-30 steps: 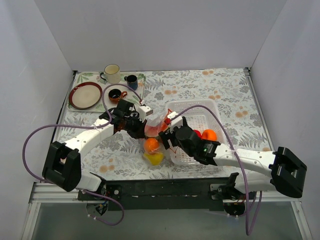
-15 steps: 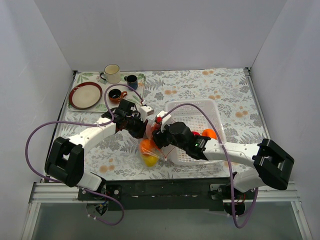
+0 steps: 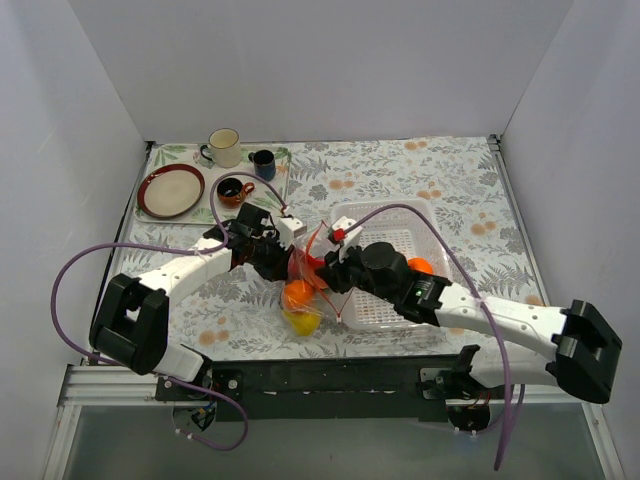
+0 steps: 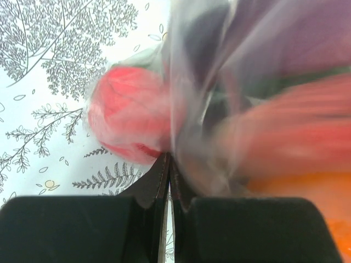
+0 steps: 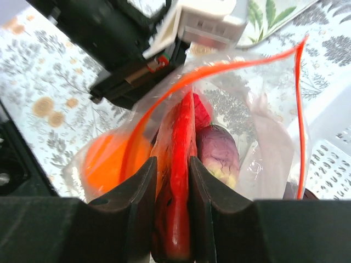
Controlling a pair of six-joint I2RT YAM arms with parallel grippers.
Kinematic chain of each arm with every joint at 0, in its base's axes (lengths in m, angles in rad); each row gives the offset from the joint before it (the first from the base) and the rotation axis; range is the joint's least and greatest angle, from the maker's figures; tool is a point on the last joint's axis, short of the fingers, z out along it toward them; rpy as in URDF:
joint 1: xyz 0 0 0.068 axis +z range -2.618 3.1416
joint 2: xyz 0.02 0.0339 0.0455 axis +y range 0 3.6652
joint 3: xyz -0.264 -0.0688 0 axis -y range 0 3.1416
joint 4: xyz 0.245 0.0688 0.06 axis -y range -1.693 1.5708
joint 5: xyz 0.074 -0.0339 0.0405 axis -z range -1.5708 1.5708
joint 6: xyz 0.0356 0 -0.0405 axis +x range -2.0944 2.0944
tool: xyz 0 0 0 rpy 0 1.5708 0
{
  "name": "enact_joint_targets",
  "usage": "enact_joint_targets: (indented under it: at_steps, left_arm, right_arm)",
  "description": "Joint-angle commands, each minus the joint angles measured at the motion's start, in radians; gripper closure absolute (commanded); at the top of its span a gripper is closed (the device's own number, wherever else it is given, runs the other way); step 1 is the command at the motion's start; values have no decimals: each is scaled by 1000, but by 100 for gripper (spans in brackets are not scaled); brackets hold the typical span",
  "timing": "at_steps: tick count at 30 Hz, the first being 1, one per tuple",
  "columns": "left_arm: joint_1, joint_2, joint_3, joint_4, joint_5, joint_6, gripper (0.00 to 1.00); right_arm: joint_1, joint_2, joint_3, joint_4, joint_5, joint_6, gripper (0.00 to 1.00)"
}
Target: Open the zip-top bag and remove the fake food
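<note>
The zip-top bag [image 3: 303, 258] hangs between my two grippers, left of the basket, its mouth spread open and its orange-red zip strip [image 5: 299, 104] arcing across the right wrist view. My left gripper [image 3: 286, 262] is shut on the bag's clear film [image 4: 181, 137], with a red piece [image 4: 129, 120] just beyond it. My right gripper [image 5: 172, 160] reaches into the bag mouth, its jaws pressed on both sides of a long red piece of fake food [image 5: 180, 137]. A purple piece [image 5: 218, 153] and an orange ball [image 5: 107, 164] lie beside it. An orange ball [image 3: 297, 293] and a yellow piece [image 3: 303, 321] sag at the bag's bottom.
A white perforated basket [image 3: 400, 312] stands right of the bag with an orange ball [image 3: 421, 266] inside. At the back left a tray holds a brown plate [image 3: 171, 190], a cream mug [image 3: 224, 146], a dark blue mug [image 3: 263, 160] and a brown mug [image 3: 231, 188].
My right gripper has moved left from the basket side into the bag mouth and gone from wide open to closed on the long red piece. My left gripper kept its grip on the bag.
</note>
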Motion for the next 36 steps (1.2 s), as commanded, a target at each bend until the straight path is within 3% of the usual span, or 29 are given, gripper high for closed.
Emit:
enact_joint_targets:
  at_steps: [1,7,12,16,19,20,21,22,23,24,27,30,31,32,34,35,36]
  left_arm:
    - [0,-12,-24,4,-42,30,100]
    - [0,-12,-22,6,-59,32,100]
    - [1,-21,-1,-3,-72,29,100]
    - [1,-24,13,-5,-79,23,100]
    - [1,-26,19,-13,-81,21,100]
    - [1,-29,21,-14,-79,21,100]
    - [1,-30,22,-16,-79,21,100]
    - [1,-32,25,-16,-78,20,100]
    - [1,-32,28,-17,-78,15,100]
    - [1,-29,31,-19,-76,15,100]
    - [1,-26,42,-25,-73,10,100]
    - [1,-24,45,-23,-73,7,100]
    - [1,-22,45,-25,-73,6,100]
    - [0,-22,47,-23,-70,4,100]
    - [1,-21,44,-19,-70,4,100]
    - [1,-22,44,-19,-70,1,100]
    - [1,-21,44,-20,-70,1,100]
  right_arm:
    - [2,-187,5,-95,25,47,99]
    - [2,-403,-7,-337,224,51,99]
    - [2,-527,12,-547,546,165,99]
    - [2,-647,-37,-528,680,210,99]
    - [2,-655,-34,-557,804,268,99]
    - [2,-649,-35,-540,803,262,94]
    - [2,-638,-44,-517,804,229,62]
    - [2,-588,-46,-500,803,204,42]
    - [2,-548,-35,-502,760,183,11]
    - [2,-505,18,-522,736,160,2]
    - [33,-324,138,-543,598,71,2]
    - [120,-276,167,-407,548,-64,4]
    - [134,-265,177,-395,522,-81,9]
    - [145,-255,178,-356,502,-110,24]
    - [146,-222,174,-332,457,-121,38]
    - [146,-212,169,-318,441,-133,53]
    - [146,-189,169,-310,426,-134,58]
